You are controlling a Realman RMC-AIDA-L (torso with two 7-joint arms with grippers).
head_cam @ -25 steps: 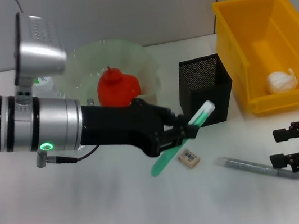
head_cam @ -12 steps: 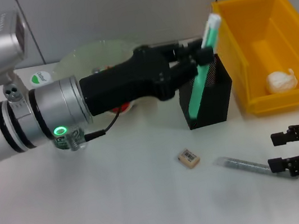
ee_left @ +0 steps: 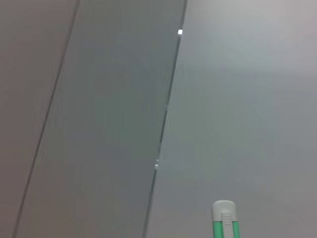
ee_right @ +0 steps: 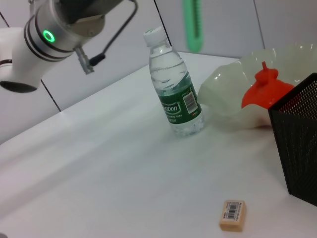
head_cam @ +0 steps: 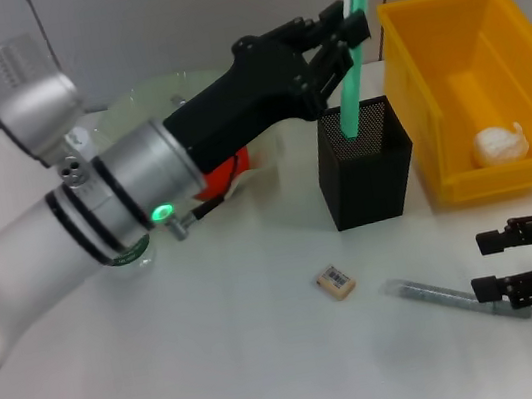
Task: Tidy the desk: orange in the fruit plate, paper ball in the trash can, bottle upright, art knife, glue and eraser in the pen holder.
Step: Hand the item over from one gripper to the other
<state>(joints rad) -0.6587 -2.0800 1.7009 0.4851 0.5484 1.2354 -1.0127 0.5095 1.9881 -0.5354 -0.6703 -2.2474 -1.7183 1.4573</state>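
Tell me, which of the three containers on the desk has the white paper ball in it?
The yellow trash can, at the robot's right; the paper ball lies inside it. The green fruit plate holds the orange.

left gripper [head_cam: 346, 30] clamped, raised

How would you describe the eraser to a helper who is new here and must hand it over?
Start at the black mesh pen holder standing beside the yellow trash can. On the white desk in front of the holder lies the eraser, a small beige block. Its barcode sticker sets it apart from the long grey pen-like tool lying nearby.
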